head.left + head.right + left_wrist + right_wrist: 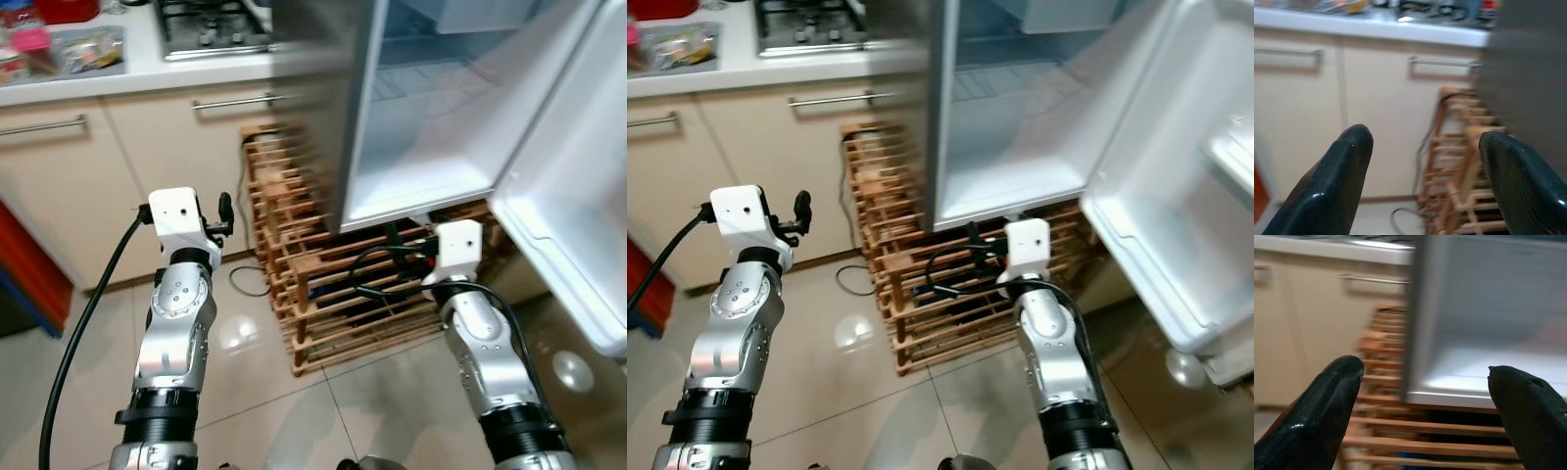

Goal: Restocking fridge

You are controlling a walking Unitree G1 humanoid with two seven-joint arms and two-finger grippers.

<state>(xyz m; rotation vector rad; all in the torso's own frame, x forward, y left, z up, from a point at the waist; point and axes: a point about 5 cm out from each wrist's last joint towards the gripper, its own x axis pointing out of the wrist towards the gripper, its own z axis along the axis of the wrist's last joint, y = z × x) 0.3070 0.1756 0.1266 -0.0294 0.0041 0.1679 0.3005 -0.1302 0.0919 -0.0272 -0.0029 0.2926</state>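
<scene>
With both arms raised over the glossy tiled floor (88, 392), I see my left gripper (1422, 181) and right gripper (1425, 406) spread wide, holding nothing. Beyond sits one wooden wine rack (343, 294), then the fridge (421, 117), its door (578, 196) open, beside two cabinet doors (88, 186) under the counter (137, 73).

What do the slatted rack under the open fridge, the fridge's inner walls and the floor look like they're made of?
Slatted rack: probably unfinished light wood, going by its warm tan colour and matte bars.
Fridge's inner walls: likely smooth white moulded plastic with a soft sheen.
Floor: probably glazed beige tile, since it shows thin grout lines and mirror-like lamp reflections.
</scene>
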